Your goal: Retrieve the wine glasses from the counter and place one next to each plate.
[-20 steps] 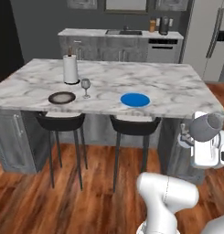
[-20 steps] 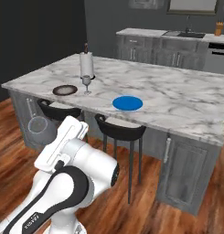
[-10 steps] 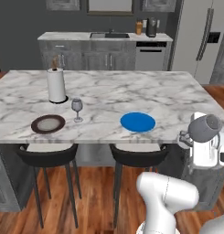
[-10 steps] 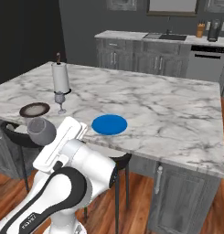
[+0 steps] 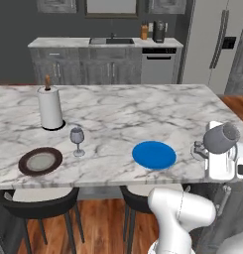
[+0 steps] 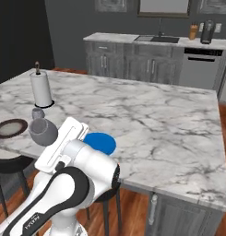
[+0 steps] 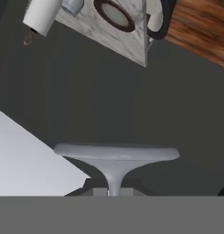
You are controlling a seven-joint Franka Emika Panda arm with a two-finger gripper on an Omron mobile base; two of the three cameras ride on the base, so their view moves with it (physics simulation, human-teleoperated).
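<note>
My gripper (image 5: 208, 149) is shut on the stem of a clear greyish wine glass (image 5: 220, 138), carried tilted off the island's right front corner. In the hand view its round foot (image 7: 116, 153) stands just above my gripper (image 7: 114, 191). From the right base view the held glass's bowl (image 6: 43, 131) hangs at the near island edge. A second wine glass (image 5: 77, 141) stands upright beside the brown-rimmed plate (image 5: 40, 161). The blue plate (image 5: 153, 154) lies left of my hand with no glass beside it. The counter (image 5: 105, 44) with the black sink runs along the back wall.
A paper towel roll (image 5: 50, 108) stands behind the brown-rimmed plate on the marble island (image 5: 143, 111). Two dark stools (image 5: 41, 206) sit under the island's front edge. A fridge (image 5: 217, 44) is at the back right. Small jars (image 5: 153, 31) stand on the counter.
The whole picture has shifted: the base has driven closer to the island and squared up to it. The wine glass stays in my shut gripper.
</note>
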